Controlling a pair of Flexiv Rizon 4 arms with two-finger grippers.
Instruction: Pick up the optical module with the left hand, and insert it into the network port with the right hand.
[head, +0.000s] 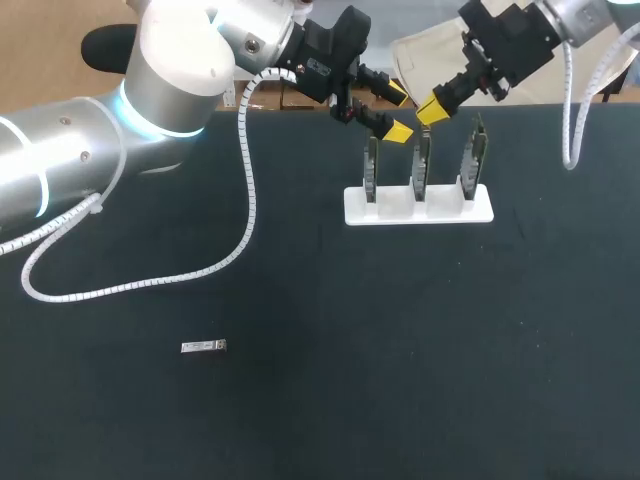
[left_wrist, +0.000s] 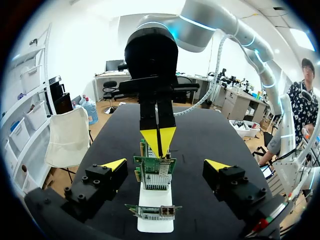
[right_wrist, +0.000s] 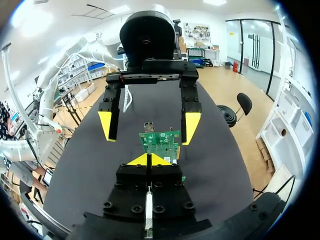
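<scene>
Not much else here tbh: a matte black tabletop (head: 400, 350) and a flat white rectangular plastic stand (head: 418, 212) sitting on it, toward the far edge, a bit right of centre. The stand lies long side across, with low raised blocks along its top.

We can make out both ends of the small silver optical module (head: 203, 346), lying at seven o'clock on the black tabletop (head: 400, 350). From the right wrist, our black right hand (right_wrist: 149, 159) covers the lower edge of the green circuit card (right_wrist: 161, 141).
</scene>
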